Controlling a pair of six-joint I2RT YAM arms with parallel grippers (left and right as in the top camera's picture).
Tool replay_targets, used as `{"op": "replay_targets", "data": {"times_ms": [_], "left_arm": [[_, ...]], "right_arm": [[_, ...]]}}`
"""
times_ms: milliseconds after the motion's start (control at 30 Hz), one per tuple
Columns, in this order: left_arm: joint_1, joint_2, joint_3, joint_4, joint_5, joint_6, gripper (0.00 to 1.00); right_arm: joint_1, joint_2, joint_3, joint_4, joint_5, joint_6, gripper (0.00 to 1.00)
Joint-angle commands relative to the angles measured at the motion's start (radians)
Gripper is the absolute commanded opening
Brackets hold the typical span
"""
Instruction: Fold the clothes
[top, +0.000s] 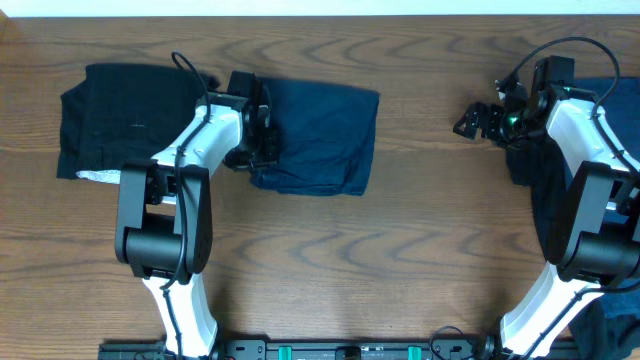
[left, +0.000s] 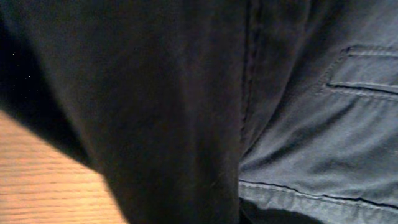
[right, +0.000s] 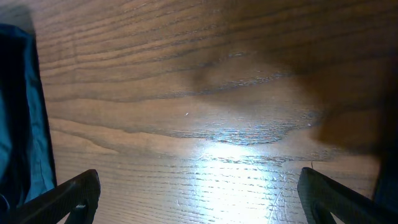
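A dark navy garment (top: 325, 135) lies flat at the table's upper middle. My left gripper (top: 268, 140) sits at its left edge and is shut on the cloth there. In the left wrist view the navy garment (left: 323, 124), with a pocket seam, fills the frame; a shadowed fold of it hides the fingers. A black folded garment (top: 120, 120) with a white tag (top: 98, 176) lies at the far left. My right gripper (top: 468, 124) hovers open over bare wood, and the right wrist view shows the right gripper (right: 199, 193) with nothing between its fingers.
More dark clothes (top: 535, 175) lie under the right arm at the right edge, seen as a dark strip at the right of the right wrist view. Another dark piece (top: 610, 320) sits at the bottom right corner. Wooden table (top: 400, 250) spans the middle and front.
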Motion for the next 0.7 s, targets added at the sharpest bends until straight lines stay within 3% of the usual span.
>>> {"op": "replay_targets", "data": {"times_ms": [0,333,667], "left_arm": [[-0.002,-0.071,0.048,0.006,-0.122,0.027,0.06],[-0.002,-0.25,0.052,0.003,-0.404,0.121,0.06],[0.056,-0.326,0.052,0.032,-0.47,0.129,0.06]], "right_arm": [[0.003,-0.016,0.007,-0.001,0.0,-0.004,0.99],[0.003,-0.016,0.007,-0.001,0.0,-0.004,0.99],[0.003,-0.016,0.007,-0.001,0.0,-0.004,0.99]]}}
